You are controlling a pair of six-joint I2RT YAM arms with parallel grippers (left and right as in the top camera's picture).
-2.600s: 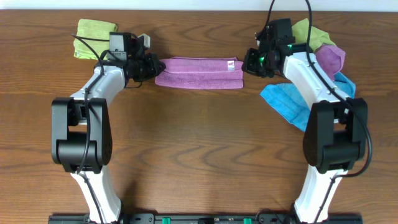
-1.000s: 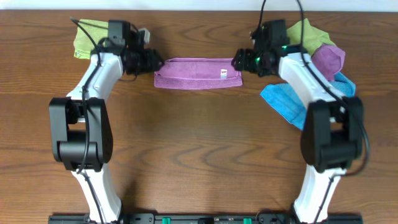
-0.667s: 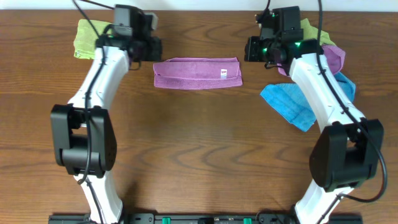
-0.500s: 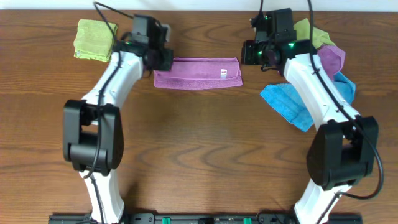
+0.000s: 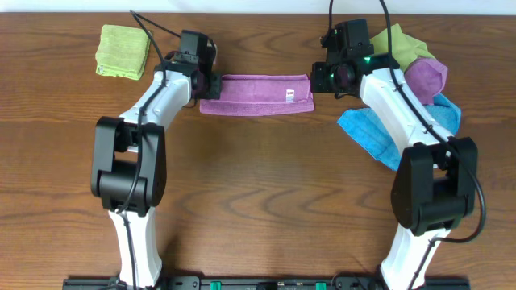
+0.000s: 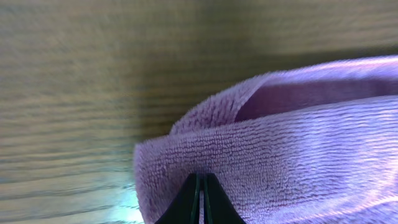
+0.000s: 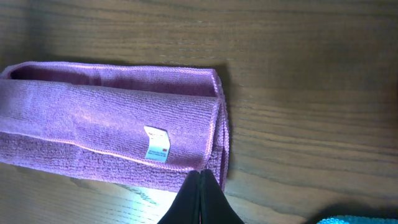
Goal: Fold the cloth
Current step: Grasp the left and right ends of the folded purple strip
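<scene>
The purple cloth (image 5: 256, 93) lies folded into a long strip at the back of the table, white tag (image 5: 289, 93) on top near its right end. My left gripper (image 5: 207, 83) is at the strip's left end. In the left wrist view its fingers (image 6: 202, 180) are shut, tips resting on the cloth's (image 6: 280, 155) top layer, nothing seen between them. My right gripper (image 5: 318, 80) is at the right end. In the right wrist view its fingers (image 7: 200, 174) are shut, tips at the near corner of the cloth (image 7: 93, 118).
A folded green cloth (image 5: 121, 51) lies at the back left. At the back right is a pile of loose cloths: green (image 5: 399, 42), mauve (image 5: 427, 76) and blue (image 5: 375, 133). The blue one shows at the right wrist view's bottom edge (image 7: 348, 219).
Both grippers stayed by the cloth's ends. The left one has sunk a little at the left end; the right one has risen a little at the right end. The cloth stayed flat.
</scene>
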